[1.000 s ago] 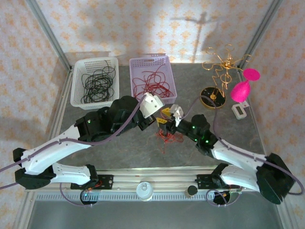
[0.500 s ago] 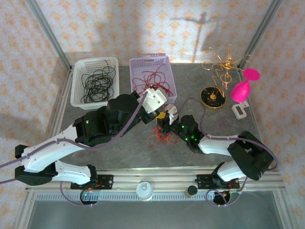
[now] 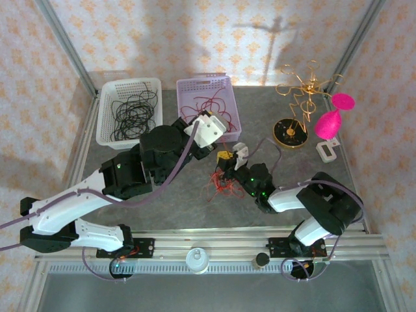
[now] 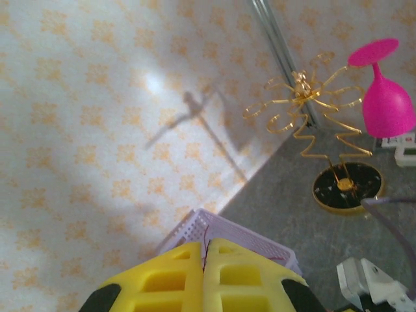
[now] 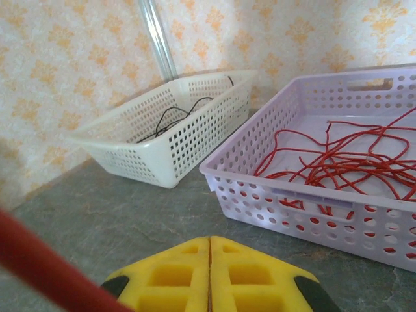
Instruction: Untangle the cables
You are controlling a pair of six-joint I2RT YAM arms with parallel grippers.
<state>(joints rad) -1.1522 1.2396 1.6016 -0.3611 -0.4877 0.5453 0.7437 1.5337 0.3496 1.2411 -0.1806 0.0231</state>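
Thin, curly red cables (image 3: 220,187) tangled on a mottled grey table (image 3: 182,208).
Left claw (image 4: 203,250) and right claw (image 5: 209,247): yellow padded jaws pressed together; any strand pinched, cannot tell.

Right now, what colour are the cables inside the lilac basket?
The cables are bright red, clearest in the right wrist view.

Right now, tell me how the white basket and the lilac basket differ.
The white basket holds black cables; the lilac basket holds red cables. Seen from above, the white basket stands to the left and the lilac basket to the right. Both are perforated, open-topped rectangular plastic baskets, standing side by side with a gap between them.
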